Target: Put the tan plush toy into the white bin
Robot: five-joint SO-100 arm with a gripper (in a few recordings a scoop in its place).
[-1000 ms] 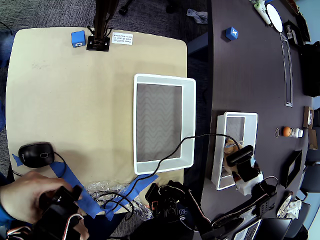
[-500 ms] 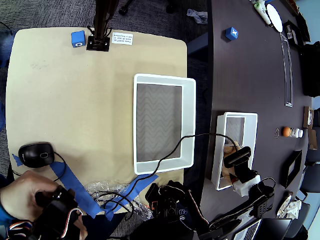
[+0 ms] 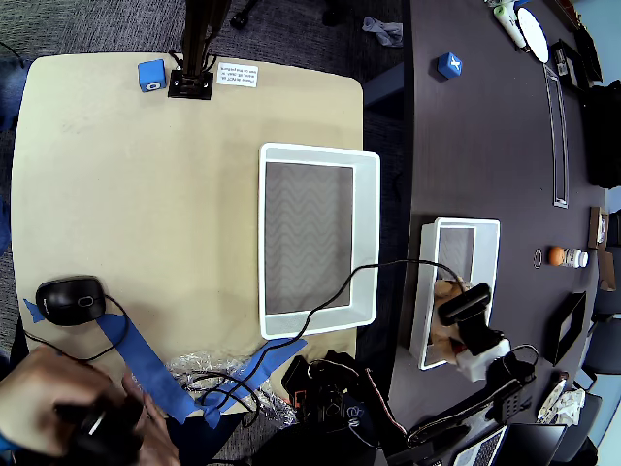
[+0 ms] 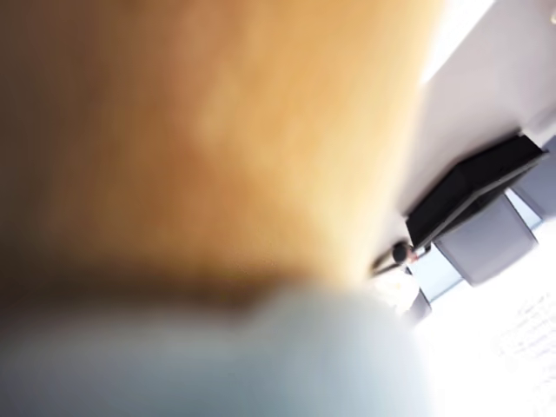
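I cannot tell whether your jaws were apart or clamped. In the wrist view the lens sat so close to the tan plush toy (image 4: 217, 130) that it showed little but blurred orange-tan fur, with a pale blue part along the bottom. The overhead view hid the fingertips under the arm (image 3: 482, 355).

Over the last second the arm's head had dipped a little deeper into the smaller white bin (image 3: 466, 226) and shifted slightly toward that bin's near end. It then sat almost where it was half a second before. The tan plush toy (image 3: 448, 289) had not left that bin and showed as a tan patch beside the arm. I judge you were settling onto the toy for the grasp, probably touching it, with the lift and carry not yet begun.

The white bin (image 3: 367, 233) stood at the right edge of the tan tabletop (image 3: 136, 194), its zigzag floor bare. A black cable (image 3: 335, 289) crossed its near right corner. The smaller bin rested near the left edge of the dark tabletop (image 3: 485, 136), well apart from the white bin.

By count:
- one plush toy
- two white bins
- two blue cubes, one at the tan tabletop's far edge (image 3: 150, 75) and one on the dark tabletop (image 3: 448, 65)
- one black mouse (image 3: 70, 299) near the tan tabletop's near left corner
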